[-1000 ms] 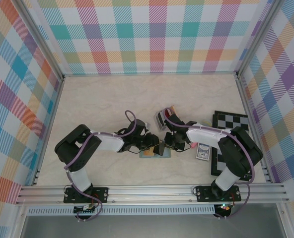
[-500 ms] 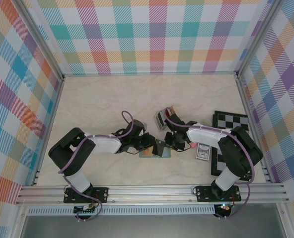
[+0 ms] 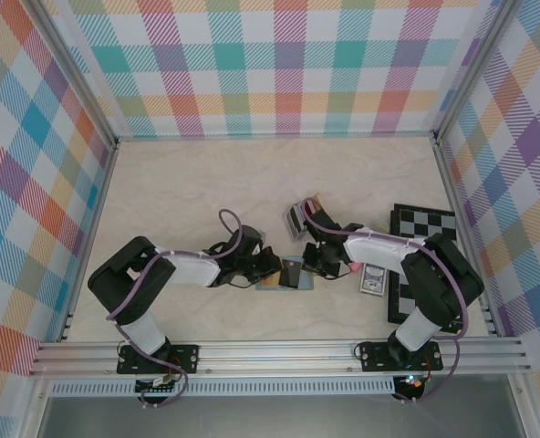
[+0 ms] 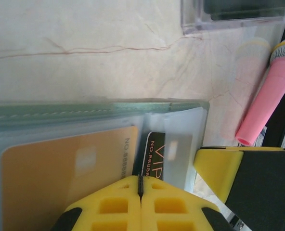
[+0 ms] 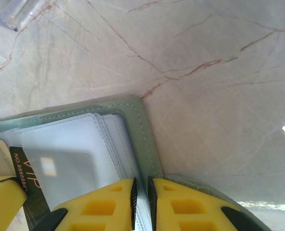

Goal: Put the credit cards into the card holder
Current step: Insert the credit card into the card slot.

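Observation:
The sage-green card holder (image 4: 84, 108) lies open on the table, also in the top view (image 3: 272, 282). A tan-orange card (image 4: 60, 168) sits in one clear sleeve. A black VIP card (image 4: 154, 154) lies partly in the sleeve beside it, also seen from the right wrist (image 5: 24, 168). My left gripper (image 4: 141, 179) is shut, its tips together at the black card's near edge; whether it pinches the card I cannot tell. My right gripper (image 5: 141, 185) is partly open over the holder's green edge (image 5: 145, 130) and clear sleeves. Both grippers meet over the holder, left gripper (image 3: 272, 266) and right gripper (image 3: 314, 263).
A clear upright rack (image 3: 297, 217) with more cards stands just behind the holder. A pink stick (image 4: 272, 103) and a blue patterned box (image 3: 373, 280) lie to the right. A chessboard (image 3: 422, 239) fills the right side. The right finger (image 4: 229, 168) sits close beside my left gripper.
My left gripper has closed fully and its arm has drawn back slightly to the left. The black card now lies flatter on the holder. The right gripper has held still.

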